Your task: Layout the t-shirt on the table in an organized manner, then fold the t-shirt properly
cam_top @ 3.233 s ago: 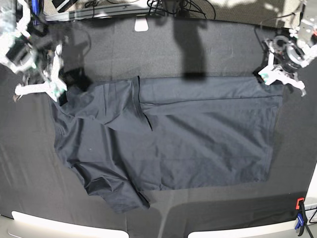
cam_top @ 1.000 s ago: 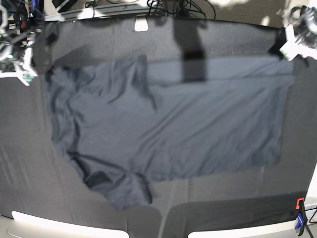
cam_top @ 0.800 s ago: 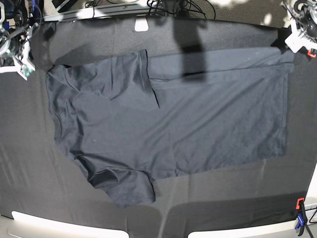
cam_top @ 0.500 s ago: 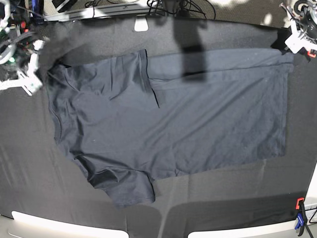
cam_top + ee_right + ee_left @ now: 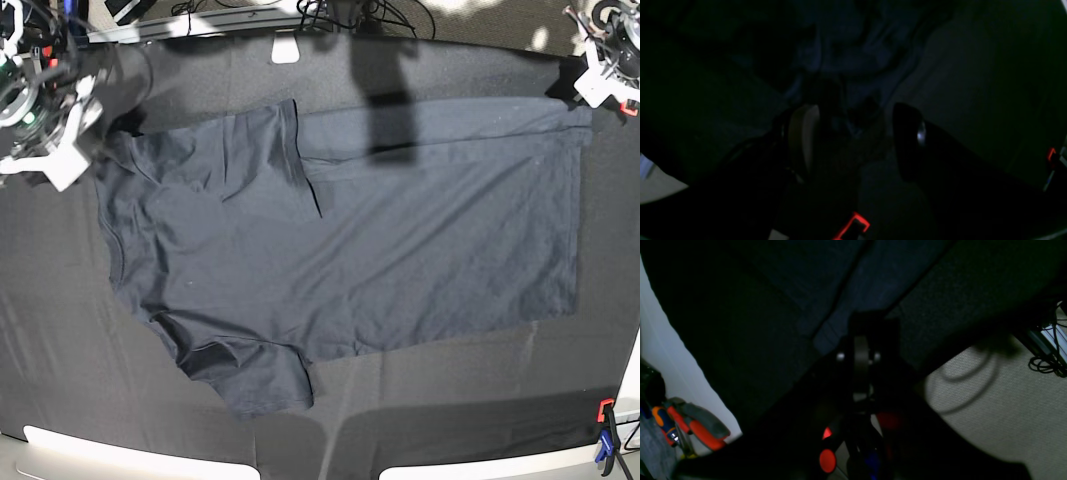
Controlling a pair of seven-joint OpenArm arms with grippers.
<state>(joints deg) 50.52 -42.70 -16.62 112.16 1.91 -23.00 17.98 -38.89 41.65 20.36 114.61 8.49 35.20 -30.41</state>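
T-shirt (image 5: pixel 350 240): spread nearly flat across the black-clothed surface (image 5: pixel 60 350), far sleeve folded onto the body, near sleeve rumpled at the front edge. Left end effector (image 5: pixel 590 85): jaws closed on the shirt's far hem corner, at the surface's far corner. Right end effector (image 5: pixel 853 140): fingers spread wide and empty, just above the shirt's bunched shoulder corner. Clamp (image 5: pixel 604 432): red and blue, front corner.
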